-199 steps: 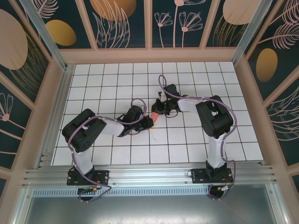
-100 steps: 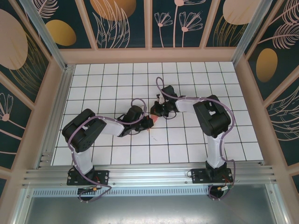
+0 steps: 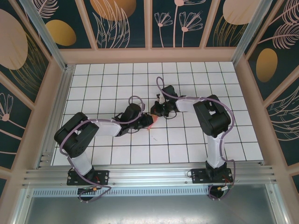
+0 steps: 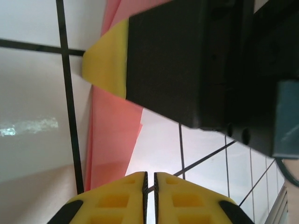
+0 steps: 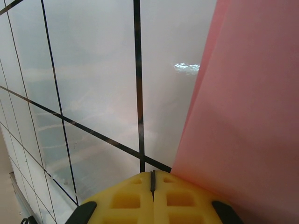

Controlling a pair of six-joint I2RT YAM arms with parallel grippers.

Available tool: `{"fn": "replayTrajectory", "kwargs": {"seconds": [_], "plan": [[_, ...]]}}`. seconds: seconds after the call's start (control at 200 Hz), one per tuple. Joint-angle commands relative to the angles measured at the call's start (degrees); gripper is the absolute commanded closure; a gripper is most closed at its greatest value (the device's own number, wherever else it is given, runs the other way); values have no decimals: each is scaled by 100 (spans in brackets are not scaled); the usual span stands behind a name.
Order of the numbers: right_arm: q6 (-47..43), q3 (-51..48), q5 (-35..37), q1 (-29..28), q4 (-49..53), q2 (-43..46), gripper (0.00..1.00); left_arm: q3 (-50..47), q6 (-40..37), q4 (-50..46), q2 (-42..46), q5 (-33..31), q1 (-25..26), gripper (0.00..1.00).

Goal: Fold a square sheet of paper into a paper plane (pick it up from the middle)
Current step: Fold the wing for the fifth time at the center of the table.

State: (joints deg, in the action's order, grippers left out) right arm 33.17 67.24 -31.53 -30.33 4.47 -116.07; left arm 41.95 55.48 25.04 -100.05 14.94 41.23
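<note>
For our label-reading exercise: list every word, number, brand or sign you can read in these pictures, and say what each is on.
None: no readable text anywhere. The salmon-pink paper is plain, the white tiled table carries only black grid lines, and the dark wall panels show leaf and flower drawings, no lettering.

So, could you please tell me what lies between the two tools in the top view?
The folded pink paper, seen from the top camera, sits between the left tool and right tool.
</note>
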Motion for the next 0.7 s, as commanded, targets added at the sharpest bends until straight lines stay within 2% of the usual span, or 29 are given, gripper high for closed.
{"fn": "replayTrajectory", "kwargs": {"seconds": [0.0,0.18,0.34,0.696], "plan": [[-153,-124,122,62,247,-249,100,-29,138,10,-84,-150,-55,89],[-162,-135,68,62,252,-289,100,-51,204,21,-319,15,-55,93],[-137,-125,50,64,241,-320,100,-117,196,113,-349,407,-57,93],[-91,-80,13,75,251,-393,100,-29,-27,-281,-524,434,-48,94]]}}
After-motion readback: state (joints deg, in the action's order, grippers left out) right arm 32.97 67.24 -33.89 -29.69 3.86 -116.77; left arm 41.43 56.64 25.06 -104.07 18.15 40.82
